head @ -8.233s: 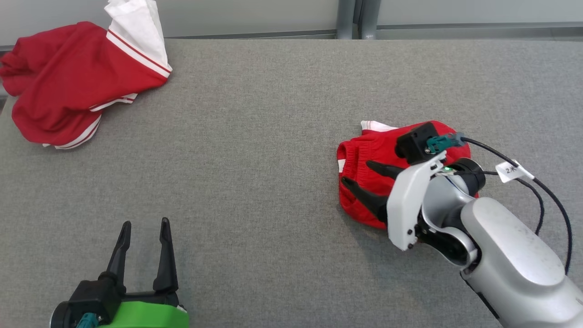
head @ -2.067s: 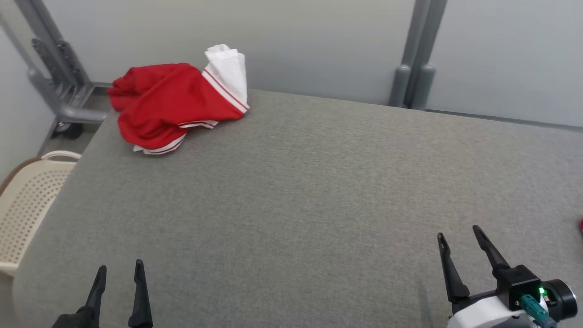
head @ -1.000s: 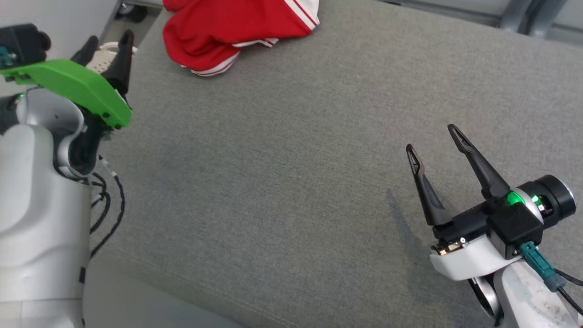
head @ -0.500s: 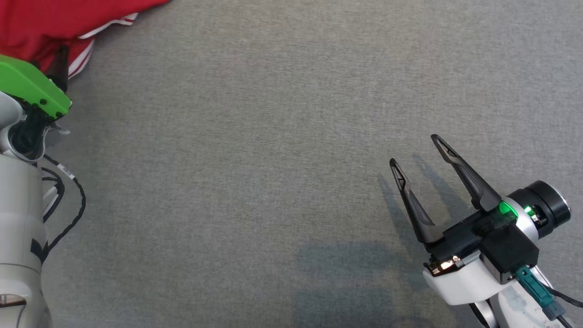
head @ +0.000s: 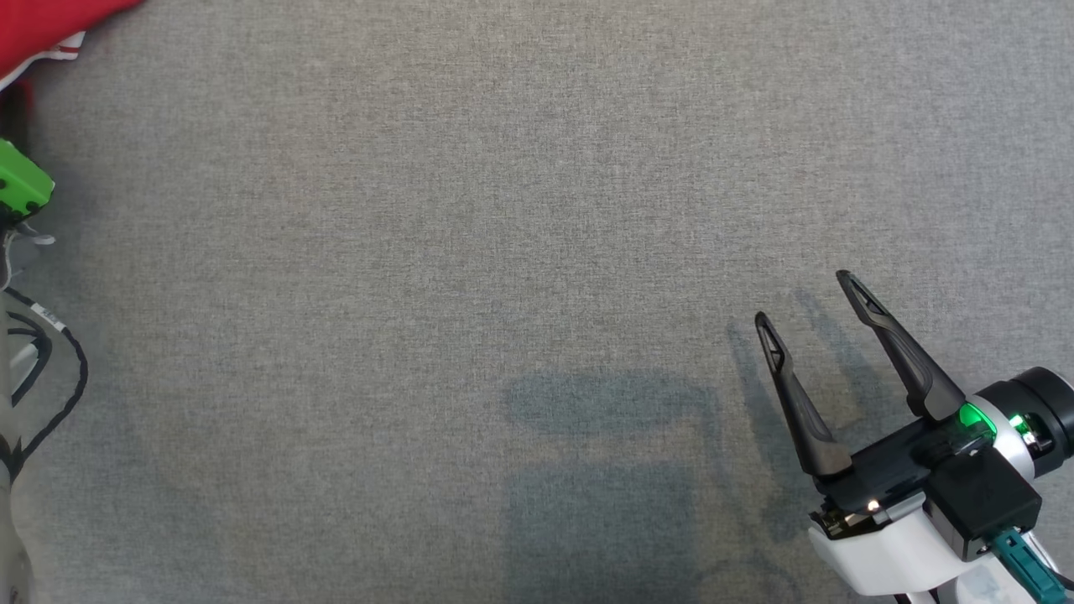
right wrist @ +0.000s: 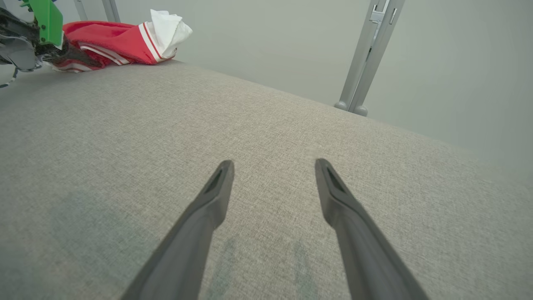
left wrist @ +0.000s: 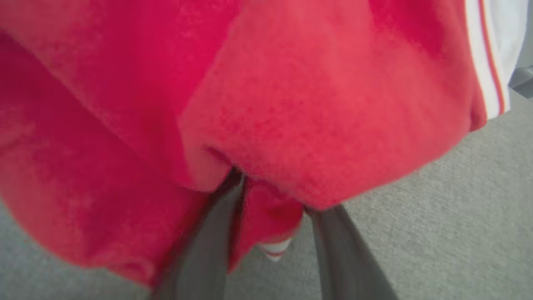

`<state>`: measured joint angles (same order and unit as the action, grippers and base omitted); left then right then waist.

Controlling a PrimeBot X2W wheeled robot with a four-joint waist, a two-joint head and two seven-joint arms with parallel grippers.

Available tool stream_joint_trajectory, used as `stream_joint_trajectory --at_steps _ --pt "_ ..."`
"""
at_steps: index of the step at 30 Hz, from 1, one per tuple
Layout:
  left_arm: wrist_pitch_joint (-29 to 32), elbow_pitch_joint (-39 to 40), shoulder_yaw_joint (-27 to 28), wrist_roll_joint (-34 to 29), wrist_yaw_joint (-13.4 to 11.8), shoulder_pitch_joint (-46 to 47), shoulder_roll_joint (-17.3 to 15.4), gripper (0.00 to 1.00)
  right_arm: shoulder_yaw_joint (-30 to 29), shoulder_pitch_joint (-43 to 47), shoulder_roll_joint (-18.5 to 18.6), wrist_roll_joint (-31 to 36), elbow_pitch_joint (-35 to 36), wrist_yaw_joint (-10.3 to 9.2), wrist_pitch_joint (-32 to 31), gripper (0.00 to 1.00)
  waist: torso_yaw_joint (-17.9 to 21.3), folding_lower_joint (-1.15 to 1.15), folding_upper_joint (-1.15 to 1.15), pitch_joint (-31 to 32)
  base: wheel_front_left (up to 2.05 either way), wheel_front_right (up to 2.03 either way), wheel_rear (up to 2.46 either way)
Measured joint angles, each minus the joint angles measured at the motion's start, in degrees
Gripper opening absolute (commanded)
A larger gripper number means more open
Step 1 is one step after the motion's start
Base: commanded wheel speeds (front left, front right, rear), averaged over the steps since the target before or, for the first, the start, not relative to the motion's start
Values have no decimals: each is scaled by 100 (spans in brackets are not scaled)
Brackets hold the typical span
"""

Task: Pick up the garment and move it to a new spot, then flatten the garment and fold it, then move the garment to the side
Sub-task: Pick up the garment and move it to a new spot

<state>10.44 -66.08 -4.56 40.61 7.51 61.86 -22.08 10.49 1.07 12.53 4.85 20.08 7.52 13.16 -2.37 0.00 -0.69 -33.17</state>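
Observation:
The garment [left wrist: 291, 104] is a red piece with white stripes and a white part, bunched at the table's far left corner [right wrist: 112, 41]; just its edge shows in the head view [head: 42, 21]. My left gripper [left wrist: 272, 193] is pushed into it, fingers apart with a red fold between them and the tips buried under cloth. Its green wrist cover [head: 21, 180] sits at the head view's left edge. My right gripper [head: 801, 298] hovers open and empty over bare table at the lower right [right wrist: 273, 163].
The grey fabric-covered table [head: 503, 252] stretches wide between the two arms. Black cables [head: 50, 377] hang off the left arm. A grey metal post [right wrist: 366, 54] and a pale wall stand behind the table's far edge.
The head camera has swung down and right, so the garment now shows only at the view's top left corner. My left gripper reached into the red cloth and its fingers drew closer. The right gripper stays open.

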Motion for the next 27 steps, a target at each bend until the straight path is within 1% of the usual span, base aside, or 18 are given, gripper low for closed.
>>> stream_joint_trajectory --at_steps 1,4,10,14,17,18,23,27 --pt "-27 -4 -63 -13 0 21 -4 0 -24 4 -7 0 7 0 -4 100 14 0 0 -16 0 0 0" --pt "-77 77 -165 170 -22 44 116 0 -77 30 -60 -1 0 1 -22 100 -33 0 0 -7 0 0 0" --pt "-388 572 -736 225 -5 -151 419 0 -108 32 -138 -23 -148 0 -19 100 -231 0 0 181 0 0 0" --pt "-648 916 -1071 307 -3 -404 404 0 -54 -8 -190 -85 -377 1 14 100 -351 0 0 449 0 0 0" --pt "-753 1338 -1394 364 -3 -510 459 0 21 -74 -264 -145 -567 0 57 100 -429 0 0 686 0 0 0" --pt "-753 1338 -1394 364 -3 -510 459 0 21 -74 -264 -145 -567 0 57 100 -429 0 0 686 0 0 0" --pt "-789 2119 -1894 527 -3 -894 450 0 129 -173 -438 -256 -898 1 120 100 -505 0 0 1125 0 0 0" --pt "-664 2948 -2224 600 -2 -1182 433 0 91 -250 -605 -338 -1105 0 165 100 -504 0 0 1450 0 0 0"
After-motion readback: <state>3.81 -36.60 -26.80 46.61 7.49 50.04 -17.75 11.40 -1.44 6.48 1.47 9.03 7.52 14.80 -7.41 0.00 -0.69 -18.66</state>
